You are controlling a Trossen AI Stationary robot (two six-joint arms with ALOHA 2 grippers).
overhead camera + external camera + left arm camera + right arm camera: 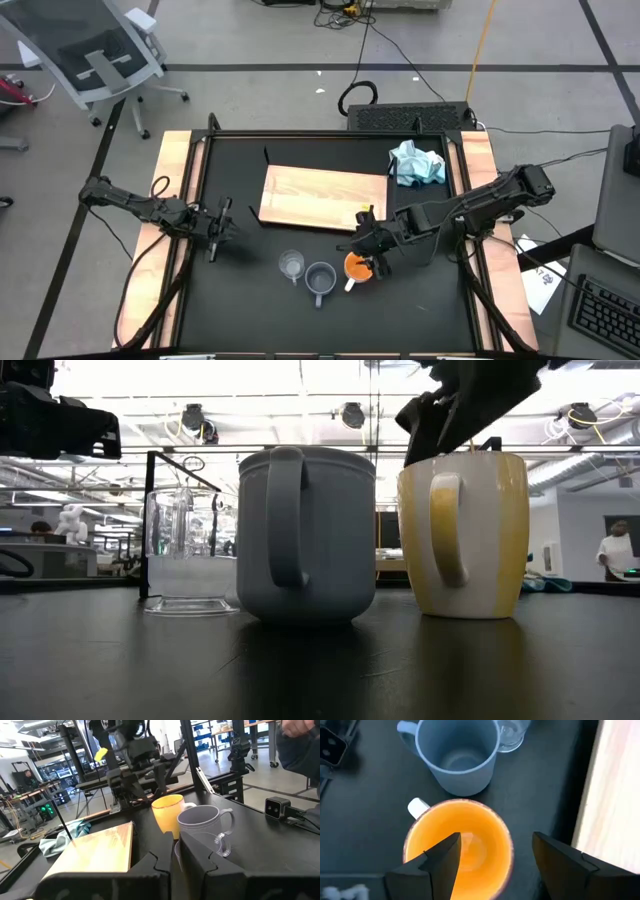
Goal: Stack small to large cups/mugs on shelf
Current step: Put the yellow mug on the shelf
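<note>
The orange mug [355,267] with its white handle [417,807], the blue-grey mug [320,277] and the clear glass cup [291,264] stand upright on their bases in a row on the black table, near the front. The light-wood board [322,198] lies flat behind them. My right gripper [496,840] is open above the orange mug [470,830], one finger over its inside and one outside its rim on the board's side. My left gripper [215,230] is shut and empty at the table's left, pointing toward the cups [200,822]. My right gripper comes at the orange mug's rim [507,845] from above, pointing down, with the rim wall between its open fingers. I cannot tell whether a finger touches the mug. The mug stands upright on the table.
A light-blue cloth [415,165] lies crumpled at the board's far right corner. The table has a raised black frame [200,160] with wooden side rails. A small black camera block [276,807] sits at the near edge. A person's sleeve [300,740] shows beyond the table.
</note>
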